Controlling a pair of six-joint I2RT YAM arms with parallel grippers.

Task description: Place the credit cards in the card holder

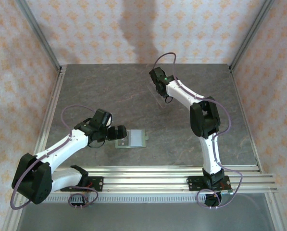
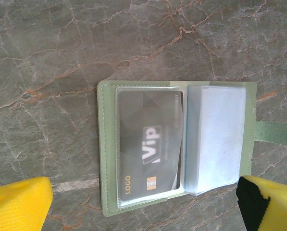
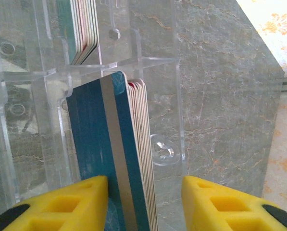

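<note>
Yellow pads (image 3: 81,202) of the right gripper (image 3: 143,204) sit half open around the credit cards (image 3: 105,144), not pinching yet.
Cards stand on edge in a clear stand (image 3: 42,96), easy to pinch; the empty, wide-open left gripper (image 2: 143,207) hangs over the open card holder (image 2: 104,144).

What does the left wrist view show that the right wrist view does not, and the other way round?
Left wrist view: the open card holder lying flat, a dark Vip card in its clear pocket, the snap tab at one side. Right wrist view: the clear stand with upright cards, a blue striped card in front, the right gripper open around that stack. Both: the grey veined table and yellow fingers at the bottom edge.
</note>
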